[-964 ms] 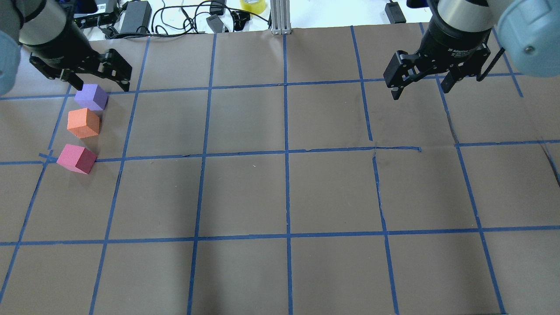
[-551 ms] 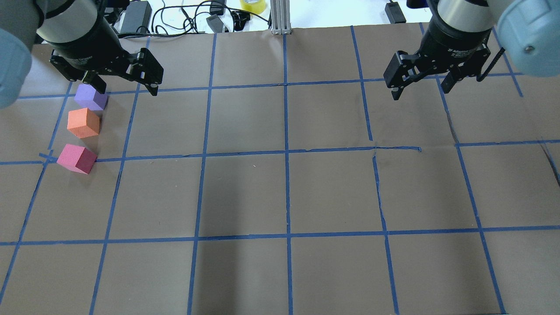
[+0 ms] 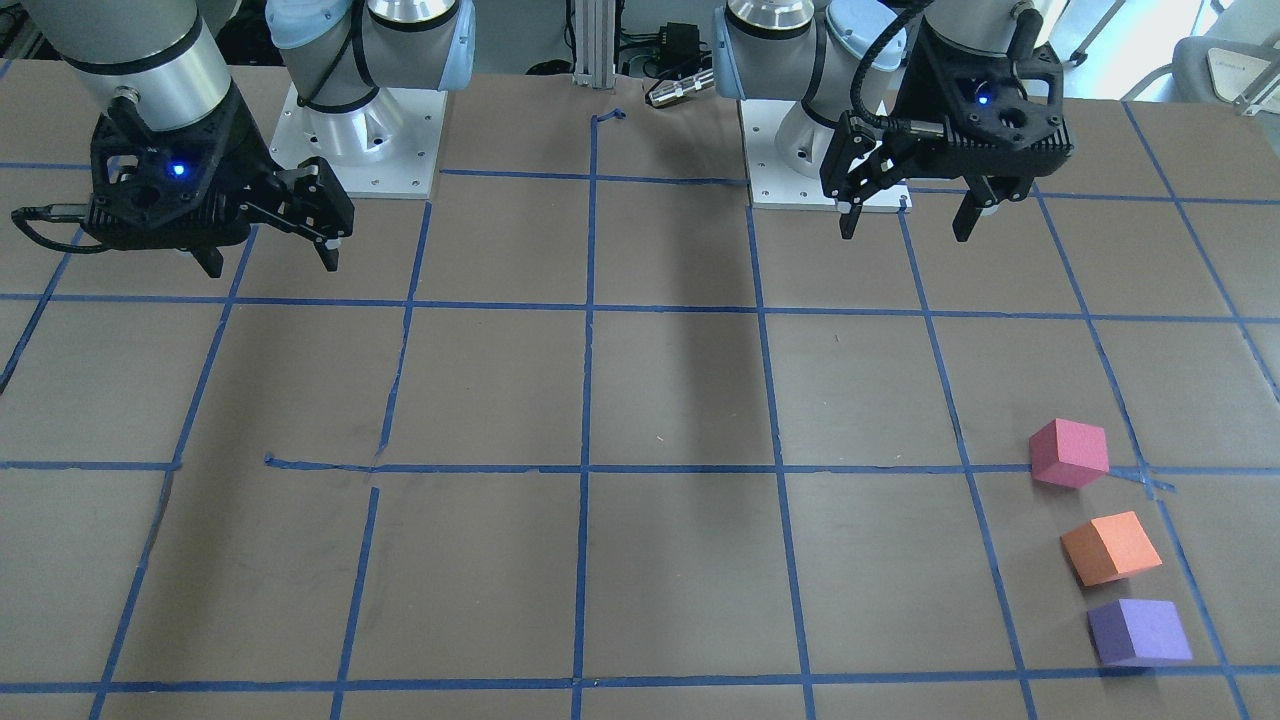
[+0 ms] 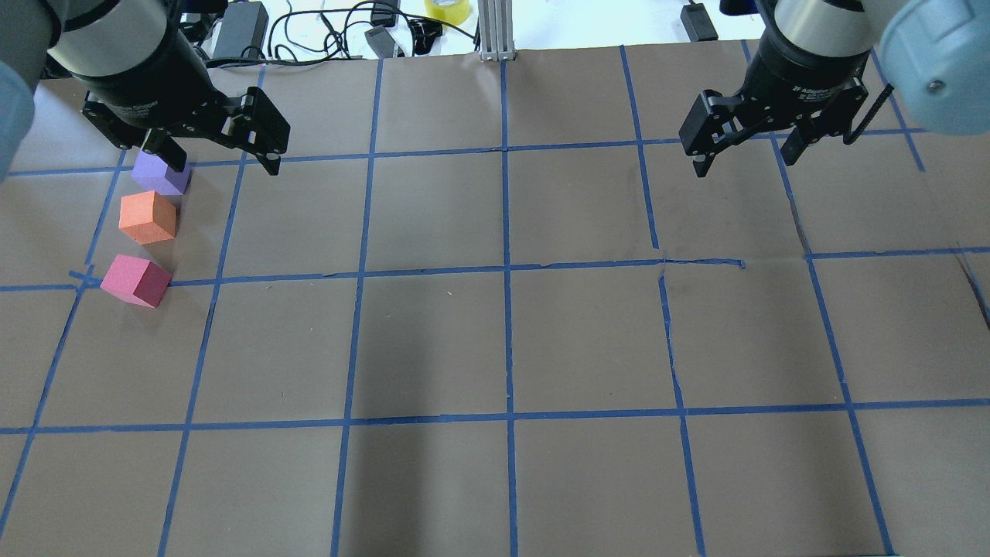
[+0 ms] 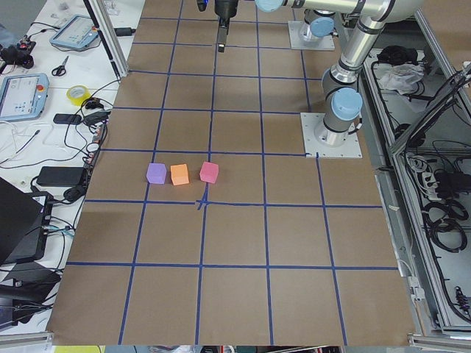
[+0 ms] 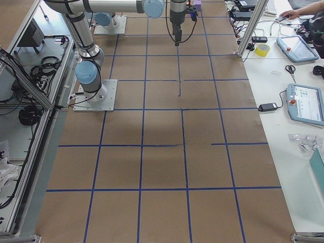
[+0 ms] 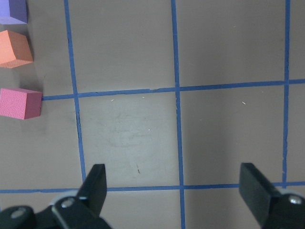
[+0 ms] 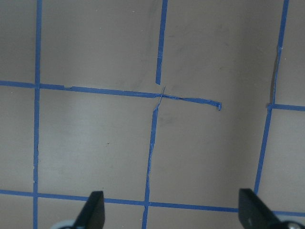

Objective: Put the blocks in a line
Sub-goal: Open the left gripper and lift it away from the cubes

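Note:
Three foam blocks lie apart in a short row on the brown paper at the table's left side: purple [image 4: 160, 175], orange [image 4: 147, 217] and pinkish-red [image 4: 135, 280]. They also show in the front view as purple [image 3: 1138, 631], orange [image 3: 1110, 547] and pinkish-red [image 3: 1068, 453], and at the left edge of the left wrist view as purple [image 7: 13, 10], orange [image 7: 15, 48] and pinkish-red [image 7: 19, 102]. My left gripper [image 4: 223, 161] is open and empty, raised just right of the purple block. My right gripper [image 4: 744, 162] is open and empty, hovering at the far right.
Blue tape grid lines cover the paper. Cables, power adapters [image 4: 240, 29], a yellow tape roll [image 4: 447, 9] and an aluminium post [image 4: 495, 31] lie along the far edge. Both arm base plates [image 3: 360, 140] stand at the robot's side.
My left gripper has moved right and risen away from the purple block, staying open. The blocks and the right gripper have not moved.

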Robot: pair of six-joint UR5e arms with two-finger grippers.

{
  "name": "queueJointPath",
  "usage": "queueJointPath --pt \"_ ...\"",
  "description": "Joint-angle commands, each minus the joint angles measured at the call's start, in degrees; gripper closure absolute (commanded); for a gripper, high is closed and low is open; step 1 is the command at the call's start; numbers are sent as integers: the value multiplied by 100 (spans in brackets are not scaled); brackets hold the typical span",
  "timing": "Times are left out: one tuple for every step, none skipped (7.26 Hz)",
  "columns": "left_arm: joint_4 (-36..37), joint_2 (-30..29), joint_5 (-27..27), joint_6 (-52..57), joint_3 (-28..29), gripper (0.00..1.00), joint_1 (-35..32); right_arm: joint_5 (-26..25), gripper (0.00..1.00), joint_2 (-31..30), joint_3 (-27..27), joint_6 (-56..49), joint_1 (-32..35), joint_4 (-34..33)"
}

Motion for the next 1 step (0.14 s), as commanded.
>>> queueJointPath --pt "-21 27 -23 -8 -69 0 -1 2 0 2 -4 -18 -13 -1"
